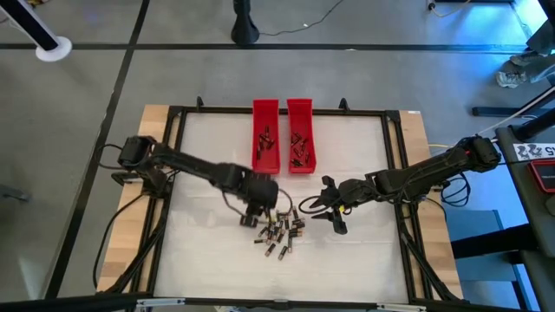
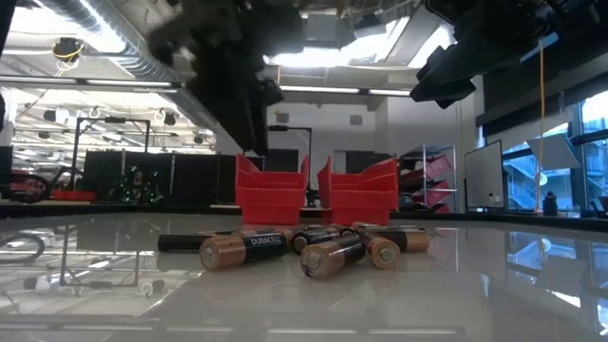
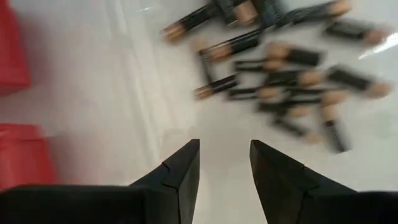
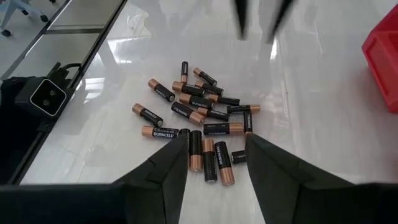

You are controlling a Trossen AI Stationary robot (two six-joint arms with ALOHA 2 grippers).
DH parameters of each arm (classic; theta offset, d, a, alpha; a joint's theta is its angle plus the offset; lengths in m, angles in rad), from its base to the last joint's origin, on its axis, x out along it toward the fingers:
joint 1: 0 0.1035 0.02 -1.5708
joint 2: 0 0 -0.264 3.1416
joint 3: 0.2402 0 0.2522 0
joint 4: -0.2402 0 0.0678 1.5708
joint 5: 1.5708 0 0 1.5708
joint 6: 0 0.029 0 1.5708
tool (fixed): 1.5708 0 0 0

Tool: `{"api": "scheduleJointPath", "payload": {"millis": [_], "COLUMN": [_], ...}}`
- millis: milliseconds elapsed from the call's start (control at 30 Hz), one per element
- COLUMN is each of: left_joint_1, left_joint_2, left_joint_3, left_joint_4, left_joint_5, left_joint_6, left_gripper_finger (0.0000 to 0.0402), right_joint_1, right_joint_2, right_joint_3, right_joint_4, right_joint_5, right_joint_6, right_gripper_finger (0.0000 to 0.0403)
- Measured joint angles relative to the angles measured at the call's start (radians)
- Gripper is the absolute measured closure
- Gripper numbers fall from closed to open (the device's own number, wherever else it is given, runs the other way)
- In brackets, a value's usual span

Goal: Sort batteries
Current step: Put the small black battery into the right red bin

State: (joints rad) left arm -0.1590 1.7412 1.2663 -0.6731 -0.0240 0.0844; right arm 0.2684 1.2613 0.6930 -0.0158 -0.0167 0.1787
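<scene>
Coppery-ended batteries [image 1: 279, 232] lie heaped on the bench; left claw [image 3: 224, 165], part-open and empty, hovers beside them, needing to single one out

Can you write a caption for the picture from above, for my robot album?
Two robot arms hover over loose batteries near two red trays.

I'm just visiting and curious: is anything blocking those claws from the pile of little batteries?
Nothing visible. The left gripper and right gripper, both empty, hang over bare white table by the small copper-tipped black batteries.
</scene>
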Motion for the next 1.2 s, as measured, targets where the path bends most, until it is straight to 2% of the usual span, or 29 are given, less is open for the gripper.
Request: {"api": "scheduleJointPath", "payload": {"millis": [333,533,733,1200], "left_joint_1": [-0.121,-0.155,-0.189,-0.207], "left_joint_2": [0.017,0.058,0.117,0.232], "left_joint_3": [0.000,0.000,0.000,0.003], "left_joint_4": [0.094,0.066,0.056,0.090], "left_joint_5": [-0.008,-0.075,-0.074,-0.092], "left_joint_6": [-0.541,-0.818,-0.896,-0.893], "left_gripper_finger": [0.0270,0.0270,0.0270,0.0270], "right_joint_1": [0.000,0.000,0.001,0.001], "right_joint_2": [0.000,0.000,0.000,0.000], "right_joint_3": [0.000,0.000,0.000,0.000], "right_joint_4": [0.007,0.013,0.014,0.015], "right_joint_5": [0.000,0.000,-0.001,-0.001], "right_joint_6": [0.000,0.000,-0.001,-0.002], "right_gripper_finger": [0.0240,0.0240,0.0240,0.0240]}}
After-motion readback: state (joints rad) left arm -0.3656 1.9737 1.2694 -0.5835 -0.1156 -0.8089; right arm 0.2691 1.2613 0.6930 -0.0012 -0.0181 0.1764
